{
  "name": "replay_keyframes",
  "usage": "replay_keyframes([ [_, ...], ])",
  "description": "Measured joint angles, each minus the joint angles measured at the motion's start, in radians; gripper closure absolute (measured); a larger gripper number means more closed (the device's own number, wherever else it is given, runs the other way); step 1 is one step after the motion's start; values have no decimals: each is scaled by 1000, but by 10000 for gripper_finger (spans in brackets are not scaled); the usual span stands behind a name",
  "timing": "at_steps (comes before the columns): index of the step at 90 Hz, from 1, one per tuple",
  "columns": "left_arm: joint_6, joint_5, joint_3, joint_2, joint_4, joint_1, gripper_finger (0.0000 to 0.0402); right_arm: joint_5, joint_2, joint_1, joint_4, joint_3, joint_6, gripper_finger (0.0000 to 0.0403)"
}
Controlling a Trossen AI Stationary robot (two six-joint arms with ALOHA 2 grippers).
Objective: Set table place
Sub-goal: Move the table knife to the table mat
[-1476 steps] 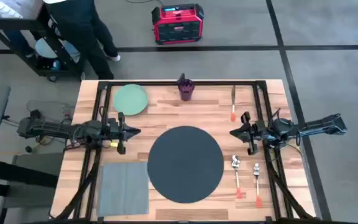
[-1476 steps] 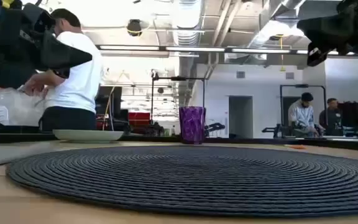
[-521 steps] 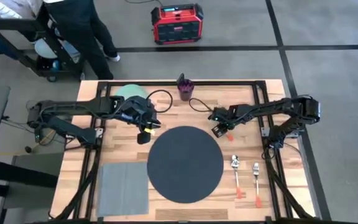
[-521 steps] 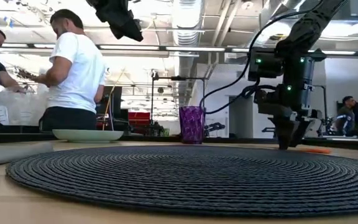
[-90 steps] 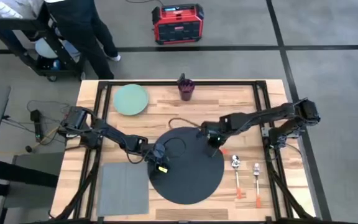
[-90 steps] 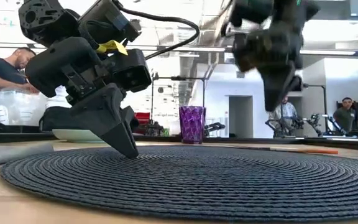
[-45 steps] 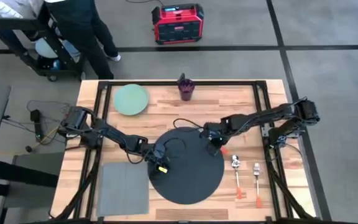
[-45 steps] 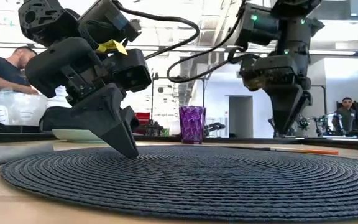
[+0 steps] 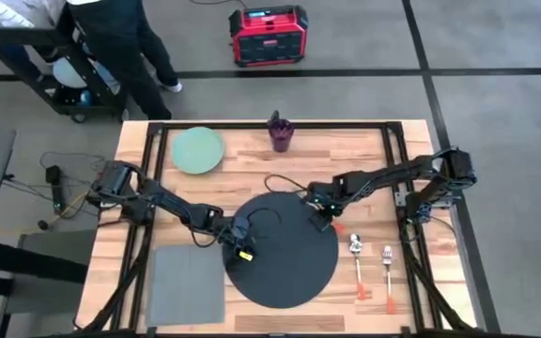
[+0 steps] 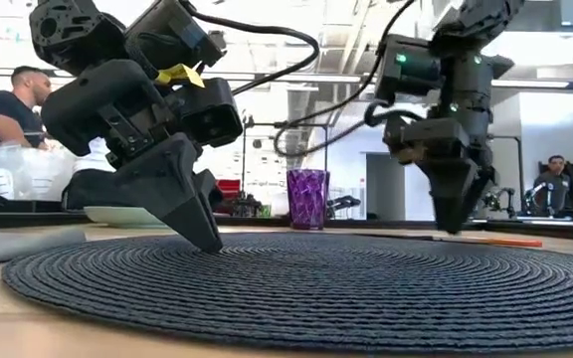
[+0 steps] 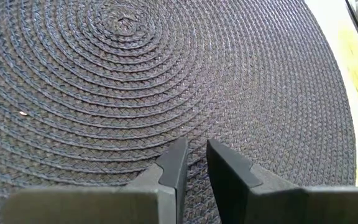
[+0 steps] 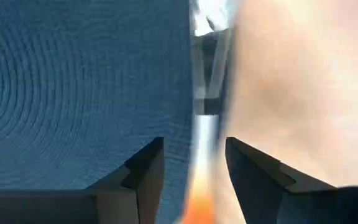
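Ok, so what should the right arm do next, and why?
Probably lift the right gripper straight up and away. The knife shows between its spread fingers without touching either, beside the right edge of the place on the table, so it looks set down already. The left gripper rests on the mat's left half.

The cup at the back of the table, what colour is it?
The cup is purple with a criss-cross cut pattern, clearest in the low view.
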Motion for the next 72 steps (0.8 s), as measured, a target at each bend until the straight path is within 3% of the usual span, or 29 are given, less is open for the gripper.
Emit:
replay_keyframes([
  [23, 9, -2, 0, 1, 5, 0, 354, -16, 46, 22, 2, 6, 15, 303],
  [40, 14, -3, -1, 1, 19, 3, 354, -50, 37, 26, -37, 21, 24, 390],
  [72, 13, -24, -1, 1, 32, 45, 354, -60, 38, 89, -79, 111, 29, 402],
])
